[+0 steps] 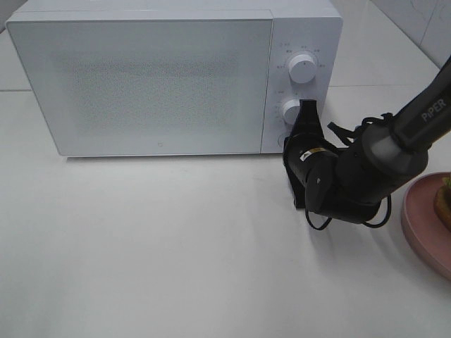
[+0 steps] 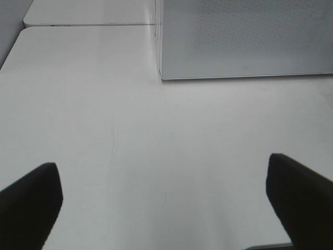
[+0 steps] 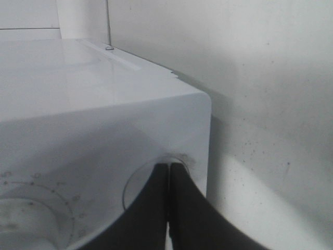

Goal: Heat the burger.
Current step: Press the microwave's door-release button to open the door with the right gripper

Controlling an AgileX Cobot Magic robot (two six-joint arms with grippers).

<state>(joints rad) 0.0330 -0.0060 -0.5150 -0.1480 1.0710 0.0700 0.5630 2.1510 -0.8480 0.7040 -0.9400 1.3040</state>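
Observation:
The white microwave [image 1: 155, 84] stands at the back with its door closed. My right gripper [image 1: 296, 134] is shut, and its tips rest against the round button [image 3: 156, 174] at the bottom of the control panel, below the two dials [image 1: 303, 68]. The wrist view shows the closed fingertips [image 3: 169, 172] on that button. Only a sliver of the burger [image 1: 445, 197] shows, on the pink plate [image 1: 423, 225] at the right edge. My left gripper [image 2: 162, 166] is open and empty above the bare table, out of the exterior view.
The microwave's front left corner [image 2: 162, 73] lies ahead of the left gripper. The right arm [image 1: 380, 155] and its cable span the space between the microwave and the plate. A table seam [image 2: 88, 24] runs behind on the left.

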